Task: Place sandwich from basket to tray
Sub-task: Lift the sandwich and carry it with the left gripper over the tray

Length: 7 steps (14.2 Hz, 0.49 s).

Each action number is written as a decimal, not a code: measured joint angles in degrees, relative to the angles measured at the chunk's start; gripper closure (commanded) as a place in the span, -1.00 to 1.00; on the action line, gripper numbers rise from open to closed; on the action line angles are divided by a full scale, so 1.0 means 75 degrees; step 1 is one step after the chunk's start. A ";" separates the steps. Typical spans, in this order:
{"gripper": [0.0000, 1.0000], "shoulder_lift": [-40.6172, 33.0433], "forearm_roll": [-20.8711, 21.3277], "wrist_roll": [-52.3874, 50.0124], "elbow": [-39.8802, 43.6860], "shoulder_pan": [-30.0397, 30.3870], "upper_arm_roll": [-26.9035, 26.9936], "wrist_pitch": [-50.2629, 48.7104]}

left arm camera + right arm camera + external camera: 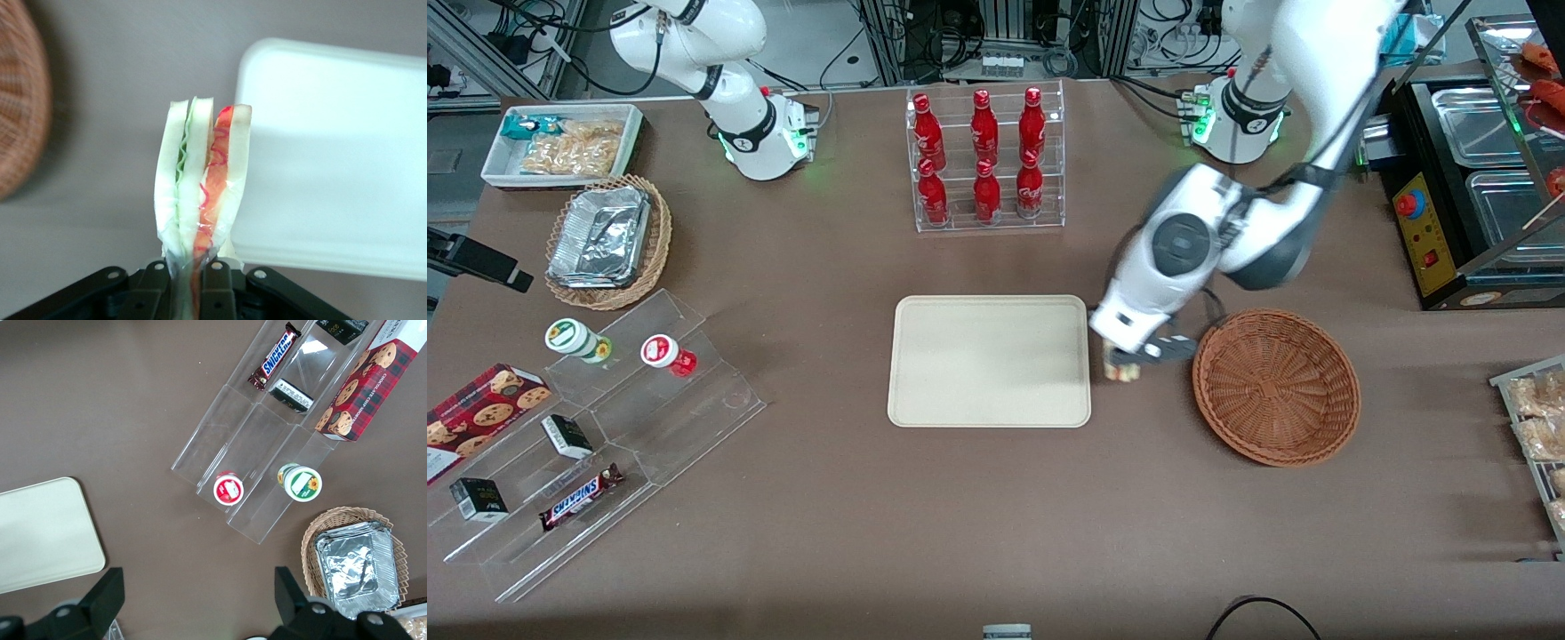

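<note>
My left gripper (1123,366) is shut on the sandwich (1121,370), a wedge of pale bread with green and red-orange filling. It holds it above the table between the tray (989,360) and the round reddish-brown basket (1276,386), close to the tray's rim. In the left wrist view the sandwich (203,180) sticks out from between the black fingers (220,283), with the cream tray (333,160) on one side and the basket's rim (20,107) on the other. The basket holds nothing. The tray is bare.
A clear rack of red bottles (985,156) stands farther from the front camera than the tray. Toward the parked arm's end lie a tan wicker basket with foil containers (607,240), a white snack bin (562,144) and clear steps with snacks (596,444). A metal warmer (1476,178) stands toward the working arm's end.
</note>
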 measured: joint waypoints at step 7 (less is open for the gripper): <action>0.71 0.2367 0.1838 -0.2043 0.2466 -0.0845 -0.0491 0.0281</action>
